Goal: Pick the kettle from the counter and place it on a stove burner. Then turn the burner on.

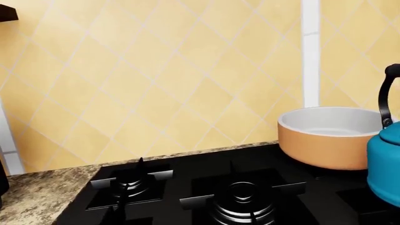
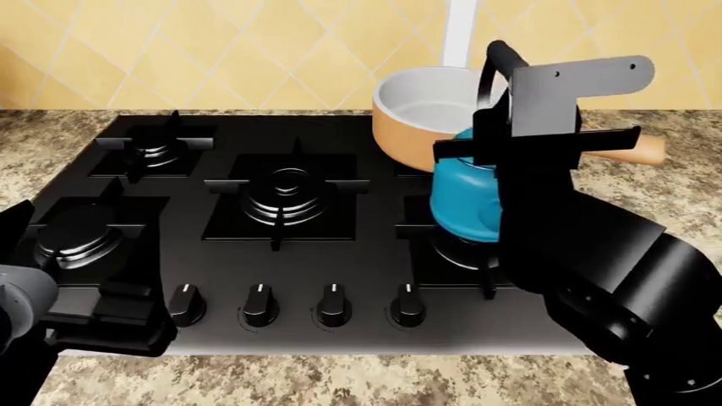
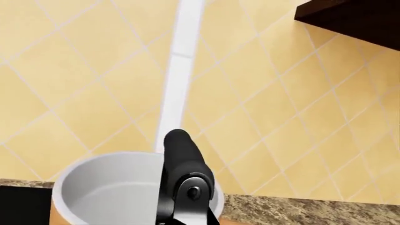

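Right pincer [image 2: 530,127] up at the kettle's [image 2: 465,201] arched handle, whether clamped or not impossible to tell, fingers hidden behind the mount. Directly below it, kettle over the front right stove burner [image 2: 451,249], contact unclear. Just behind, tan saucepan [image 2: 423,110]. Left pincer [image 2: 107,317] low at the hob's front left corner, spread unreadable, granite surface [image 2: 338,376] beneath.

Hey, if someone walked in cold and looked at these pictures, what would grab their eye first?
Probably the teal kettle, bright against the black stovetop, over the front right burner with the right gripper at its arched handle. Right behind it stands a tan saucepan with a white inside, at the back right. The yellow diamond-tiled wall fills the background.
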